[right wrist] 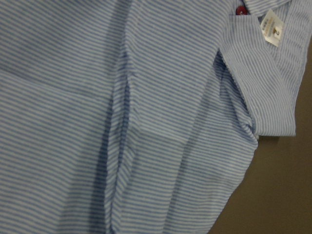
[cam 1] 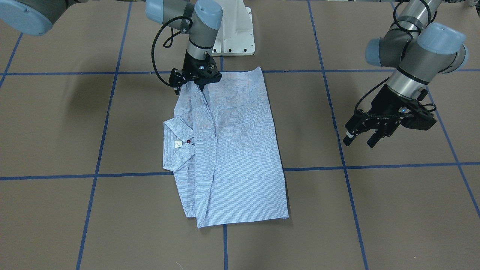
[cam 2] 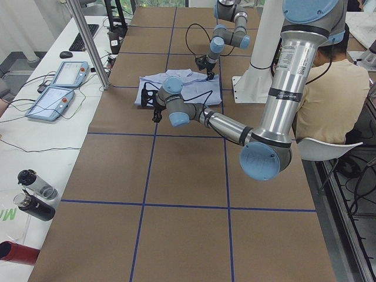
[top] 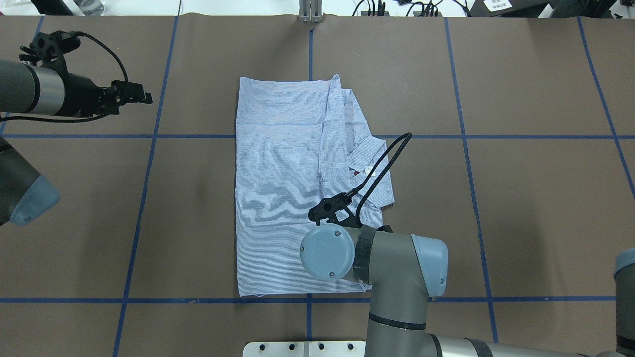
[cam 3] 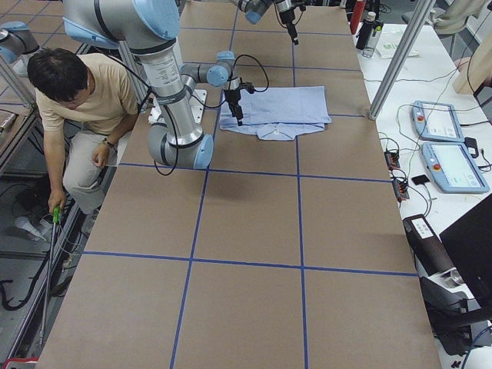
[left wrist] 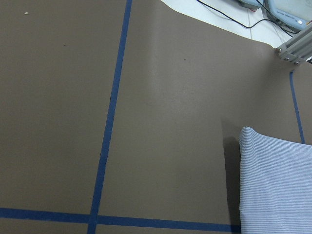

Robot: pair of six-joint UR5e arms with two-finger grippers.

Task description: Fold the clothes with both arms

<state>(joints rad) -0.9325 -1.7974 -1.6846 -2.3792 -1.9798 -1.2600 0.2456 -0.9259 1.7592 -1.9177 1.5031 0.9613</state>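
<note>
Shirt [cam 1: 240,150] folded to a long rectangle, flat mid-worktop [cam 1: 393,210]. Collar [cam 1: 176,129] and white label [cam 1: 178,143] show on one long side. Right gripper [cam 1: 189,90] low at the shirt corner nearest the robot base, fingers spread; contact with cloth unclear. Left gripper [cam 1: 359,141] well apart from the shirt, over bare worktop, fingers spread, empty.

In the front-facing view, open table [cam 1: 393,217] runs down the whole left side and the lower right. The folded shirt [cam 1: 240,150] fills the centre, and the right gripper [cam 1: 189,89] stands over its upper left corner. The left gripper [cam 1: 360,142] hangs at mid right, well apart from the shirt.
</note>
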